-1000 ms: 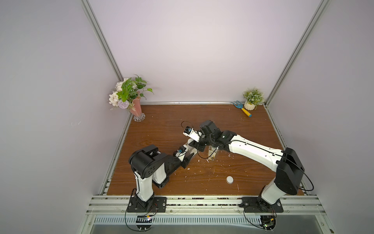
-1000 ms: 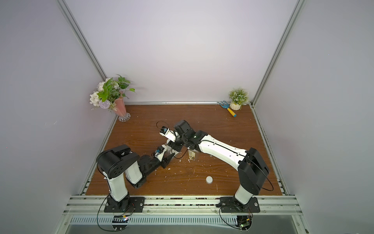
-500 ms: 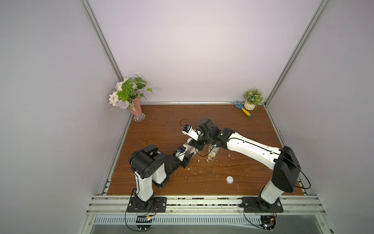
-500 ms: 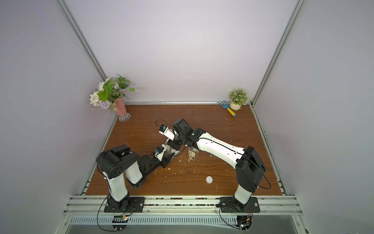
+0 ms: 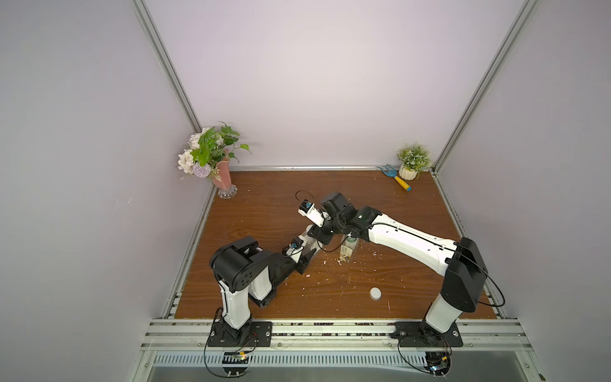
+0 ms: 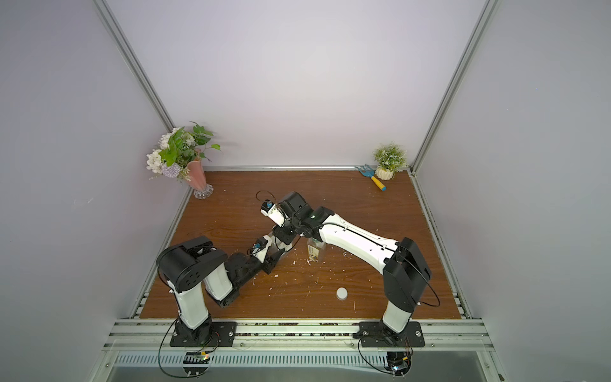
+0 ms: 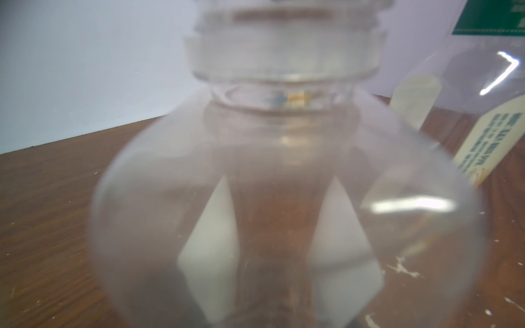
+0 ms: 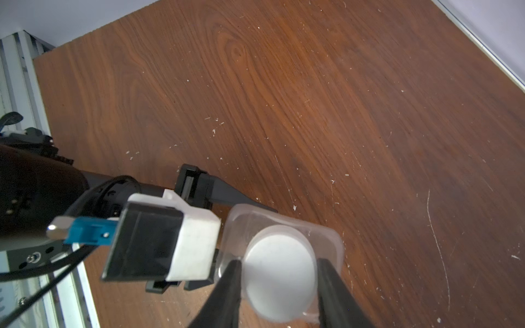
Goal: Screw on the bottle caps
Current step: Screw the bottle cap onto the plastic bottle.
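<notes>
Right gripper (image 8: 279, 264) is clamped on a white cap (image 8: 279, 281) that sits on the neck of the squarish bottle (image 8: 329, 238). The left gripper (image 5: 310, 246) pinches that bottle's body, mid-worktop (image 5: 264, 198). The other bottle (image 5: 347, 253) stands just beside it, top hidden under the right arm. So two bottles, two caps; the loose cap (image 5: 375, 292) lies well apart, toward the front edge. Flower vase (image 5: 222, 177), potted plant (image 5: 411, 162) and garden fork (image 5: 395, 177) sit at the back. Label print's too blurry to read.
</notes>
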`<control>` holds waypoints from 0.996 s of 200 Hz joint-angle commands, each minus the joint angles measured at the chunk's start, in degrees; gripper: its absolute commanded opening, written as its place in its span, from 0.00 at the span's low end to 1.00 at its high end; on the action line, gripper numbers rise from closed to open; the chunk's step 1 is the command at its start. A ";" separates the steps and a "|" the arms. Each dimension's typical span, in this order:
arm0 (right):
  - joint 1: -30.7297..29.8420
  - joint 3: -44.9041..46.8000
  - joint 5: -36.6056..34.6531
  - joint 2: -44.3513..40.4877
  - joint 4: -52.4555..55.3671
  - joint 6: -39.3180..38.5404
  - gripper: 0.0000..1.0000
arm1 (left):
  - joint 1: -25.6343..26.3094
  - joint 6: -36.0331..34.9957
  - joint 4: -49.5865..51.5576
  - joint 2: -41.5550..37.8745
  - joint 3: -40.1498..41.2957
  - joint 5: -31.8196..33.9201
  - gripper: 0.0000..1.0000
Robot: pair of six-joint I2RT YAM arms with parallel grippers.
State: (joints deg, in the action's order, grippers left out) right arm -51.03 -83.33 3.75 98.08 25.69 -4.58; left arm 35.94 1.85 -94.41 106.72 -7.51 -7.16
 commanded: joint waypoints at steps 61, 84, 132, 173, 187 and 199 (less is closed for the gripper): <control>-2.30 -10.24 -11.40 5.15 11.82 8.60 0.27 | 0.57 -1.29 -3.21 -0.46 0.79 2.08 0.27; -3.18 -13.09 -14.05 6.78 14.54 11.27 0.27 | 0.62 -1.30 -3.24 -0.53 0.76 2.58 0.26; -4.38 -18.99 -19.27 9.99 20.06 17.64 0.27 | 0.76 -1.24 -3.24 -0.64 0.87 3.52 0.26; -4.87 -22.00 -18.70 10.68 20.61 18.93 0.47 | 0.66 -1.18 -3.23 -0.29 0.74 3.69 0.26; -4.88 -22.01 -17.17 10.08 19.23 17.76 0.50 | 0.71 -1.15 -3.24 -0.13 0.63 3.65 0.26; -4.78 -21.50 -16.85 9.22 17.72 16.84 0.51 | 0.67 -1.10 -3.24 -0.03 0.63 3.66 0.26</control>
State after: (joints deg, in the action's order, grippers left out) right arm -56.51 -103.31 -11.46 109.21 45.08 12.25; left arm 36.03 1.74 -94.43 106.72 -7.51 -4.01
